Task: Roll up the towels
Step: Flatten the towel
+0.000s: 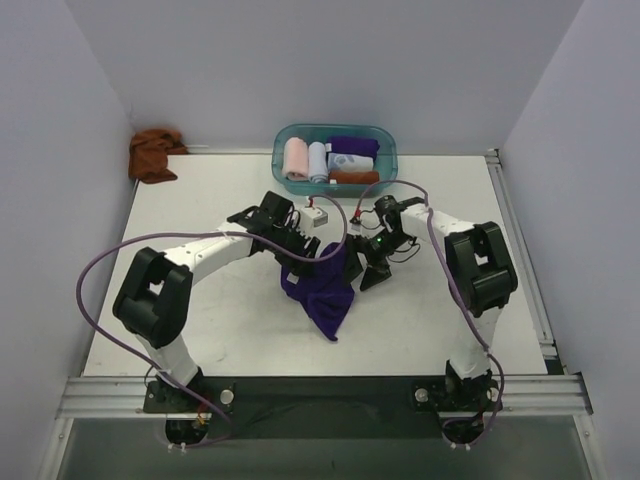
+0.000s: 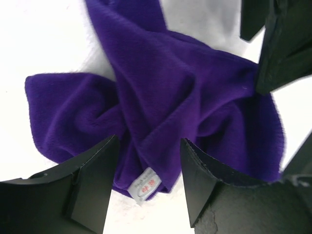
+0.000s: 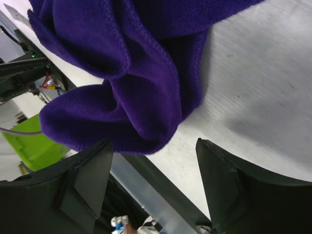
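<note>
So, the purple towel [image 1: 325,295] is bunched up and not rolled near the middle of the table [image 1: 200,200], between the ends of the two arms. The left gripper [image 2: 150,146] has its jaws partly apart, and the towel's corner (a small white tag [image 2: 143,185] shows there) fills the gap. Whether they actually pinch the cloth I cannot tell. The right gripper [image 3: 153,144] stands open just beside a fold of the same towel, clamping nothing. The rust-brown towel [image 1: 152,155] lies crumpled in the far left corner, well apart. A teal bin [image 1: 390,150] holding rolled cloths [image 1: 300,158] sits at the far edge.
</note>
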You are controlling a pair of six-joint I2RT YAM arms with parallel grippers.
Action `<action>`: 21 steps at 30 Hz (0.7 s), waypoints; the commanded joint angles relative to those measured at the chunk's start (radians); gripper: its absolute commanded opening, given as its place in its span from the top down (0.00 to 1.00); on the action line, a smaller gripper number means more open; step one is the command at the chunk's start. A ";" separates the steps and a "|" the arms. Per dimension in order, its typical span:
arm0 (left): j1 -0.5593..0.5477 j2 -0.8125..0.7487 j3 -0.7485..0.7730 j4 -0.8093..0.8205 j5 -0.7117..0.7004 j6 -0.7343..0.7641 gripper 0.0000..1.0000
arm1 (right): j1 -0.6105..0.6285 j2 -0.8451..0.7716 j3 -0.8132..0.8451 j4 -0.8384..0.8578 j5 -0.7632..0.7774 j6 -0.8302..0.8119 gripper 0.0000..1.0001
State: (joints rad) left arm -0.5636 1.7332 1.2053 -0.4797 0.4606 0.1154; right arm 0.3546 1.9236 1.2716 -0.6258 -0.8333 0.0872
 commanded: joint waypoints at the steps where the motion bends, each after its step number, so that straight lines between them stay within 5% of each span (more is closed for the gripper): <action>1: 0.013 -0.030 -0.056 0.141 -0.057 -0.040 0.36 | 0.021 0.028 0.002 0.009 -0.066 0.060 0.31; 5: 0.005 -0.034 -0.092 0.156 -0.008 -0.042 0.38 | 0.047 0.064 0.005 0.015 -0.079 0.078 0.41; 8: 0.007 -0.031 -0.096 0.151 0.029 -0.043 0.53 | 0.052 0.084 0.008 0.015 -0.114 0.083 0.56; 11: 0.014 -0.053 -0.098 0.144 0.049 -0.043 0.75 | 0.035 0.068 -0.011 0.011 -0.119 0.075 0.79; 12: 0.030 -0.078 -0.096 0.142 0.052 -0.046 0.81 | 0.027 0.045 -0.012 0.008 -0.121 0.066 0.99; 13: 0.039 -0.092 -0.098 0.138 0.056 -0.048 0.98 | 0.014 0.032 -0.015 -0.006 -0.118 0.059 1.00; 21: 0.234 -0.280 -0.098 -0.005 0.072 -0.007 1.00 | -0.169 -0.147 0.003 -0.170 0.035 -0.108 1.00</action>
State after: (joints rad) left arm -0.3992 1.5555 1.1007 -0.4267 0.5060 0.0753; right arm 0.2363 1.8977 1.2526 -0.6609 -0.8768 0.0753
